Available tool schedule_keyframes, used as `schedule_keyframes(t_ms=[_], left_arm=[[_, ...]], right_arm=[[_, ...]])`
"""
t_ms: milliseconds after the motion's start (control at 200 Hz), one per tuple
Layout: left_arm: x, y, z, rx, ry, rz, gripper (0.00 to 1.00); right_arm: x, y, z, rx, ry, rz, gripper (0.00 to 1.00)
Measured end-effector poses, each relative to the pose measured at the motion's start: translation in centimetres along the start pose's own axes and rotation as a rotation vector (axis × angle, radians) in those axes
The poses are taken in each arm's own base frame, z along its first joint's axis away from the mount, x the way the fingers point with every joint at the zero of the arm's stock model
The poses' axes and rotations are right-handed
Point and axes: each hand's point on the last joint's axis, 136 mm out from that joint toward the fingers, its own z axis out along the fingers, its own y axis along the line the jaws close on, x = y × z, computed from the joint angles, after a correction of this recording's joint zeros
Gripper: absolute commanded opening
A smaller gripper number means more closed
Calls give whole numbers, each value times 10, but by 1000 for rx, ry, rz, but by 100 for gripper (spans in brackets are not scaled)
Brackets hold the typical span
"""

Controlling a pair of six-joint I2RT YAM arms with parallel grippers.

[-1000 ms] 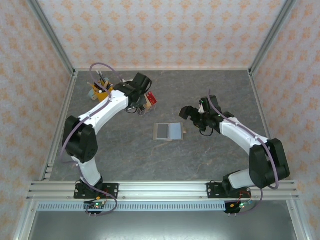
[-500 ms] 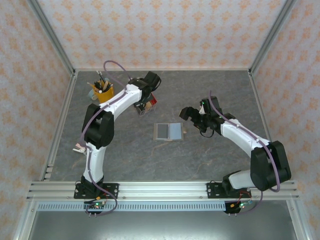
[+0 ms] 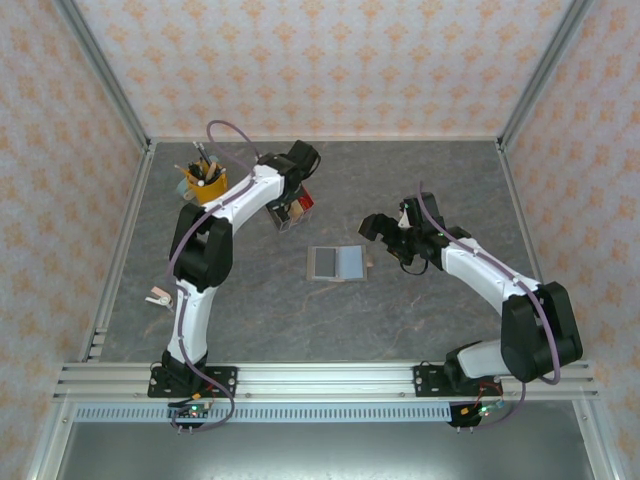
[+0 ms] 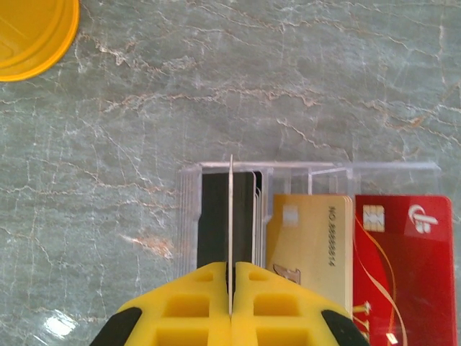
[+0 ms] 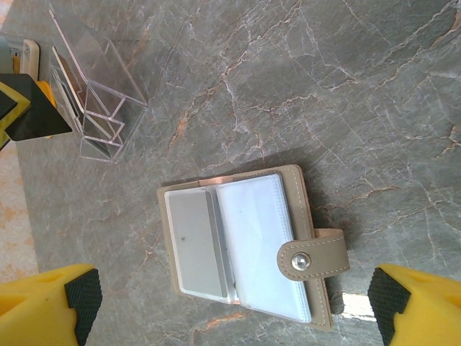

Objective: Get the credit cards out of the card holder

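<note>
The card holder lies open and flat mid-table, its tan cover, clear sleeves and snap tab plain in the right wrist view. One grey credit card sits in its left sleeve. My right gripper hovers open just to the right of the holder. My left gripper is shut on a thin credit card seen edge-on, its far end down in a slot of the clear rack. In the top view the left gripper is over that rack.
The rack also holds a gold card and a red card. A yellow cup of pens stands at the back left, close to the left arm. A small pale object lies near the table's left edge.
The left arm's elbow has swung in towards the middle and its gripper has shifted slightly right over the rack. The right arm and the card holder have not moved.
</note>
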Motion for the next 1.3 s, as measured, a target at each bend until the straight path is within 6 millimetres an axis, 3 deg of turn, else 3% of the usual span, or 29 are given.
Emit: schedule_keyframes(t_ms=[345, 555, 806, 1021, 1301], left_arm=[[11, 0, 14, -6, 52, 17, 25], [15, -5, 10, 30, 85, 36, 28], [11, -7, -11, 129, 125, 21, 28], [4, -2, -7, 145, 141, 43, 34], [6, -10, -8, 184, 161, 120, 39]], right_arm=[[-1, 2, -2, -5, -5, -2, 96], [0, 1, -3, -2, -2, -1, 96], [0, 1, -3, -2, -1, -1, 96], [0, 1, -3, -2, -2, -1, 96], [0, 1, -3, -2, -2, 0, 96]])
